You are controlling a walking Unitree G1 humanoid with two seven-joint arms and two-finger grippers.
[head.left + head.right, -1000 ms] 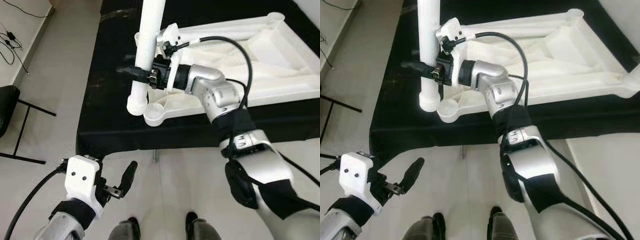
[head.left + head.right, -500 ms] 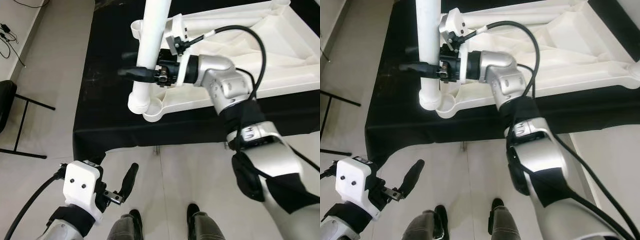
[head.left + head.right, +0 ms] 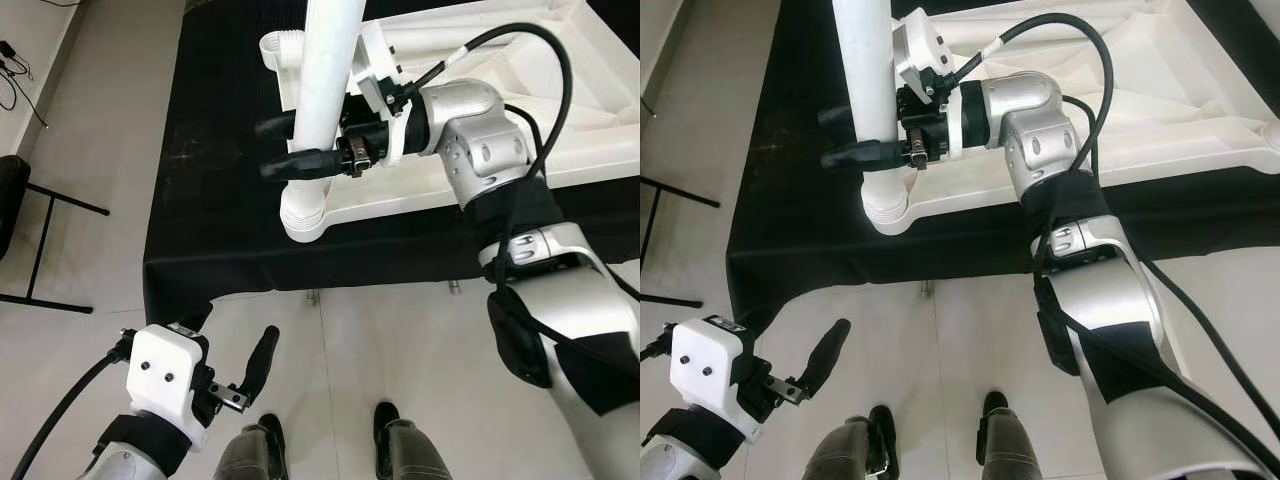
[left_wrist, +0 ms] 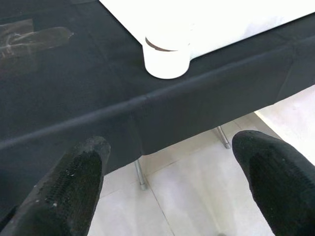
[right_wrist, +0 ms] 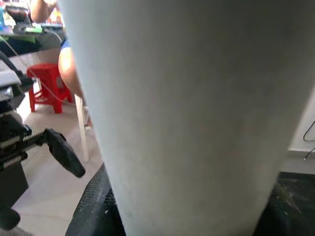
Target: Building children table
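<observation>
- Left eye view: the right gripper (image 3: 300, 145) is clamping its two black fingers around a white table leg (image 3: 325, 90), one finger on either side of the tube. The leg is standing nearly upright, its ribbed lower end hanging below the fingers, right at the near corner of the upturned white tabletop (image 3: 560, 100). The tabletop is lying beyond and to the right of that gripper, on a table draped in black cloth (image 3: 215, 215). The left gripper (image 3: 240, 365) is hovering high over the pale tiled floor (image 3: 100, 200), well apart from the leg, with one black finger showing; whether it is spread cannot be told here. A black chair frame (image 3: 25, 250) is standing off to its left.
- Right eye view: the same scene; a black cable (image 3: 1080, 40) is looping from the right wrist over the tabletop.
- Left wrist view: the left gripper's fingers (image 4: 74, 182) are standing wide apart with nothing between them. Ahead of them the black-draped table edge is running across, with the leg's round end (image 4: 167, 56) above it.
- Right wrist view: the white leg (image 5: 187, 113) is sitting pressed between the fingers, close against the camera. Beyond it to one side a red stool (image 5: 47, 83) is standing on the floor.
</observation>
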